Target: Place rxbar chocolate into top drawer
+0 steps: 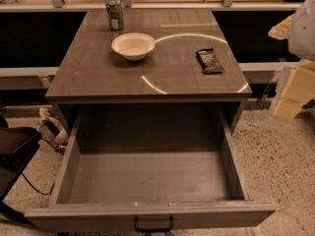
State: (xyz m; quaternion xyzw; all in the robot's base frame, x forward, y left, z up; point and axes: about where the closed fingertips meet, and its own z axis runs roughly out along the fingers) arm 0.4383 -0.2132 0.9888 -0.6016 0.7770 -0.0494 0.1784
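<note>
The rxbar chocolate [209, 61] lies flat on the right side of the grey cabinet top [98, 77], in a dark wrapper with light print. The top drawer [66, 166] is pulled fully out below it, with a bare grey floor and a black handle [153, 225] on its front. My gripper [290, 95] shows as pale cream parts at the right edge of the view, off the cabinet's right side and higher than the top. It is well apart from the bar and holds nothing that I can see.
A white bowl [133, 45] sits mid-top and a green can [114, 12] stands at the back left. A shelf rail with metal legs [147, 6] runs behind. Dark objects and a cable [19, 151] lie on the speckled floor at left.
</note>
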